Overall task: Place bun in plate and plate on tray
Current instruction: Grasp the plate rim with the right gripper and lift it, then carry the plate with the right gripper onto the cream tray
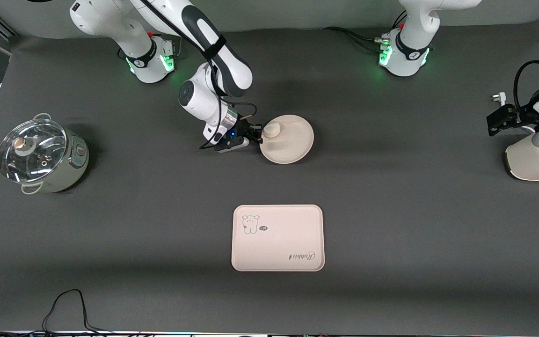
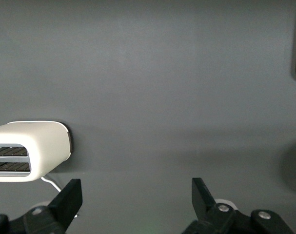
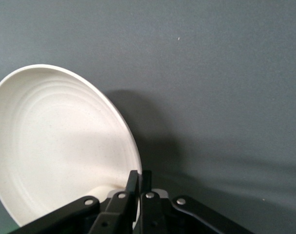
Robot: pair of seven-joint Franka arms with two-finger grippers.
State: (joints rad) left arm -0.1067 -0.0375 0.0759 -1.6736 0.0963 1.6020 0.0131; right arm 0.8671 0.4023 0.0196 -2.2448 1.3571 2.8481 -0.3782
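Right gripper [image 1: 253, 134] pinches the plate [image 1: 293, 145] rim at frame centre, bun [image 1: 270, 129] in it, presumably for carrying to the tray [image 1: 277, 243] lower centre. Left gripper [image 2: 135, 197] waits with fingers apart, at the right edge.

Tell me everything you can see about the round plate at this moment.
The plate is round, shallow and cream, with a raised rim and faint concentric rings inside; it looks like matte ceramic or plastic. It is just above the dark table mat, farther from the front camera than the tray. The bun lies in it near the rim. The right hand is shut on that rim at the edge toward the right arm's end of the table.
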